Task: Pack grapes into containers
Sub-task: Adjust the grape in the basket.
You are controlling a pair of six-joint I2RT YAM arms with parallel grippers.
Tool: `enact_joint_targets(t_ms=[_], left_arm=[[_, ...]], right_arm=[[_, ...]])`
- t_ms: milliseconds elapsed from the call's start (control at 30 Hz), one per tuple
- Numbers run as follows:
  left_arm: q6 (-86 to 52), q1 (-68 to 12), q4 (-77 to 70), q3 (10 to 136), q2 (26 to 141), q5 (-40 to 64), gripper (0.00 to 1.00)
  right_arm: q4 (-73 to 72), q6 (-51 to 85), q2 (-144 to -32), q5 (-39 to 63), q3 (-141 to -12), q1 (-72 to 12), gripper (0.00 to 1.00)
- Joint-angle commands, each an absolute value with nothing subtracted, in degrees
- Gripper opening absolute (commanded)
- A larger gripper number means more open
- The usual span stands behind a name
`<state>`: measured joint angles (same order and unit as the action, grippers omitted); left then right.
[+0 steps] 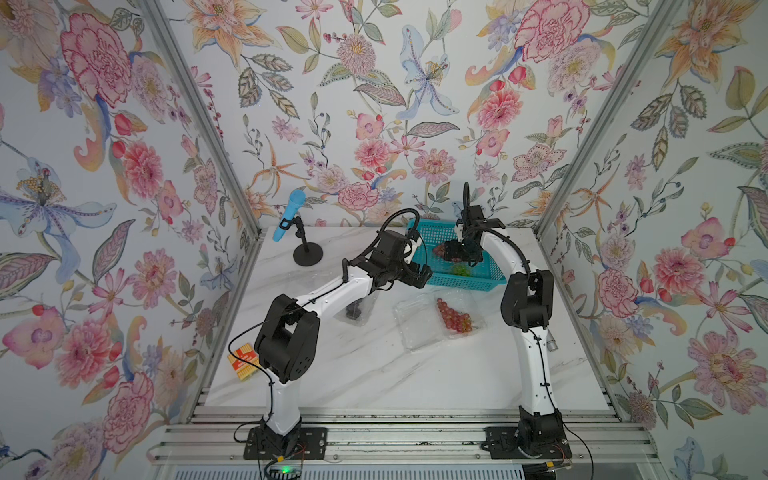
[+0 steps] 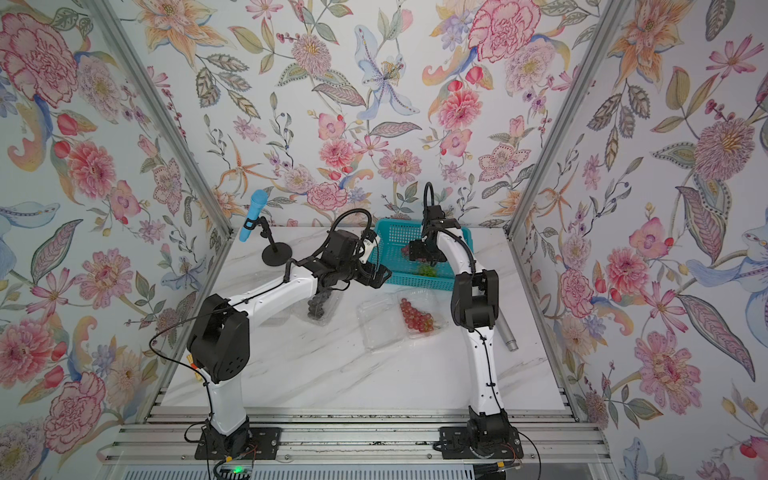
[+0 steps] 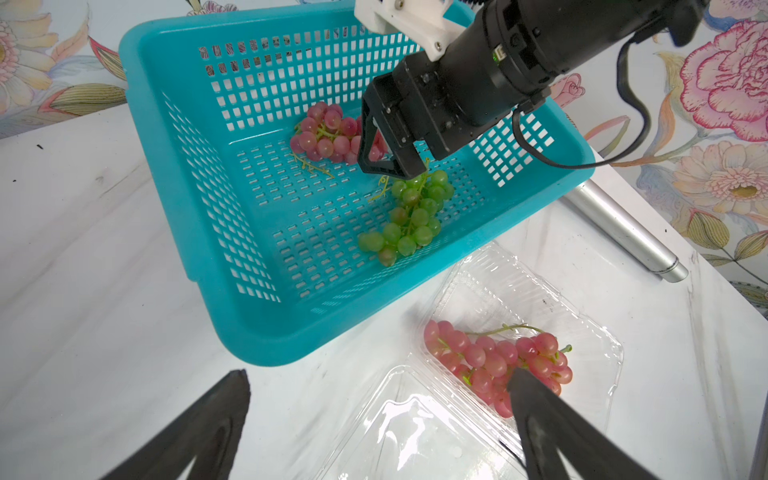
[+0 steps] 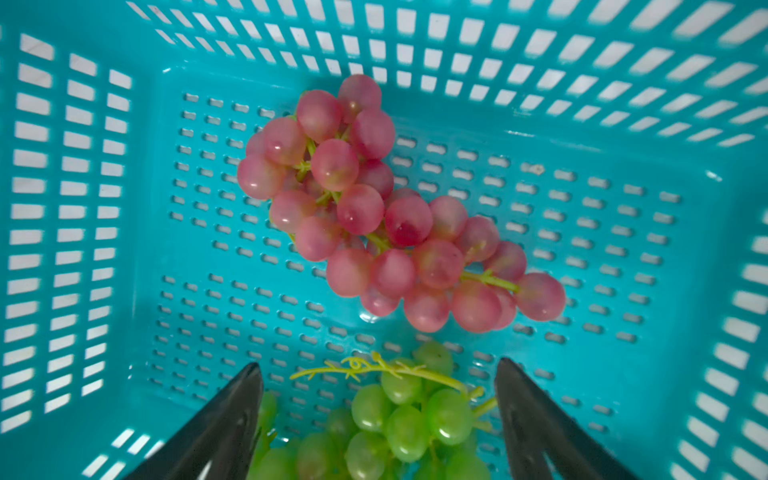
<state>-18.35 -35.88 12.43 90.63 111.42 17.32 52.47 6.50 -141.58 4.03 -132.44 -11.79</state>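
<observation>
A teal basket [image 1: 465, 284] at the back of the table holds a green bunch of grapes [image 4: 399, 415] and a red-pink bunch [image 4: 374, 216]. My right gripper [image 4: 380, 365] reaches down into the basket, open, with a finger on each side of the green bunch [image 3: 411, 216]. In front of the basket lies an open clear container [image 3: 594, 332] with a red-pink bunch [image 3: 486, 361] in it. My left gripper [image 3: 379, 376] hangs open over that container's lid, holding nothing. Further left, another clear container [image 2: 328, 309] holds dark grapes [image 2: 318, 305], partly hidden under the left arm.
A blue microphone on a black stand [image 1: 291, 216] is at the back left. A silver metal cylinder [image 3: 623, 232] lies along the table's right edge. A small orange box [image 1: 243, 359] sits at the left edge beside the left arm's elbow.
</observation>
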Motion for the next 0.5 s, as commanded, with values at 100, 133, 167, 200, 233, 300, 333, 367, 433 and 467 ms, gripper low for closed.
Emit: enact_joint_targets(t_ms=[100,133,167,200,233,300,333,367,433,467], left_arm=[[-16.87,-35.26,14.52,94.16,113.86,16.58,1.0],[-16.89,-35.24,14.56,94.08,113.9,16.61,1.0],[-16.85,-35.24,14.6,94.02,113.94,16.61,1.0],[-16.7,-35.23,14.74,93.91,113.95,16.61,1.0],[-16.7,-35.17,14.72,93.87,113.92,16.5,1.0],[-16.74,-35.16,14.94,93.54,113.74,16.52,1.0],[-16.78,-35.16,14.87,93.32,113.57,16.44,1.0],[-16.79,-35.16,14.69,92.98,113.23,16.37,1.0],[-16.74,-35.18,14.42,92.27,112.77,16.11,1.0],[-16.7,-35.08,14.44,91.99,112.49,16.0,1.0]], right_arm=[[53.63,3.04,-140.8,2.32,-130.8,-13.45,0.72],[53.61,2.16,-140.8,2.26,-130.78,-13.97,0.72],[53.63,1.08,-140.88,1.46,-130.85,-14.75,0.72],[53.64,0.27,-141.19,0.26,-131.01,-15.55,0.72],[53.57,-0.29,-141.4,-0.43,-131.08,-16.09,0.71],[53.66,-0.57,-141.75,-0.66,-131.07,-16.72,0.69],[53.65,-0.58,-141.91,-0.23,-131.04,-16.82,0.68],[53.64,-0.59,-142.15,0.15,-130.97,-16.88,0.66],[53.66,-0.53,-142.54,-0.3,-130.93,-17.05,0.63],[53.61,-0.57,-142.79,-0.51,-130.96,-17.05,0.63]])
